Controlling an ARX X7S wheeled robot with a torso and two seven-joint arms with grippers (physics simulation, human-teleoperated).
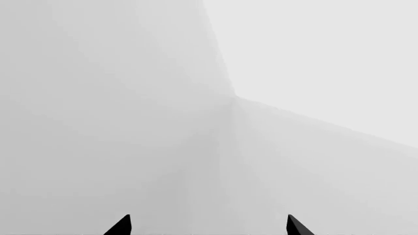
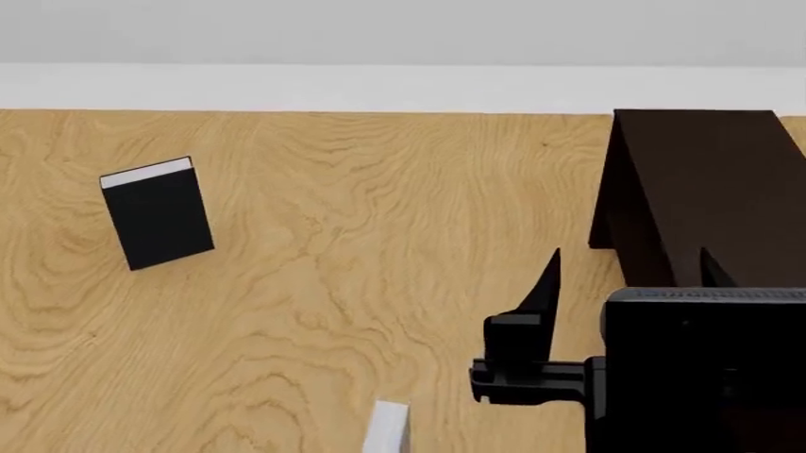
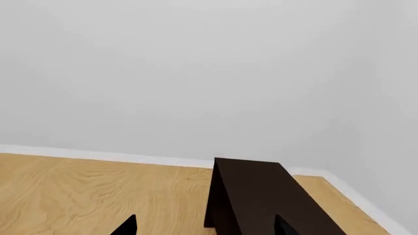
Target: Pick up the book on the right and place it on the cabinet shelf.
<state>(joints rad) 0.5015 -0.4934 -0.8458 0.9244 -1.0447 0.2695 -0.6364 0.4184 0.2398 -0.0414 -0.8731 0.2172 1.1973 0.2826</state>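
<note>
Wooden floor (image 2: 377, 245): light oak grain, carries every item listed; bounded at its far edge by a white skirting strip (image 2: 377, 88) below a pale grey wall (image 3: 196, 73). Cabinet (image 2: 705, 189): very dark brown, almost black, standing toward the far right edge of the floor, near the right corner of the room in the right wrist view; its interior and the cabinet shelf cannot be made out from these angles. Right gripper (image 2: 626, 274): black, raised in front of the cabinet at the near right; two pointed fingertips (image 2: 549, 274) stand well apart with nothing between them, jaws wide and holding nothing; the cabinet shows between the tips in the right wrist view. Left gripper (image 1: 209, 225): only two dark tips show against bare grey walls; tips spread, nothing held. Black-covered book (image 2: 158, 214): white page edges on top, slightly tilted, toward the far left side of the floor, well apart from all else. Book (image 2: 387, 427): light grey with white edge, only a sliver visible at the near edge of the floor, left of the right gripper, untouched.
</note>
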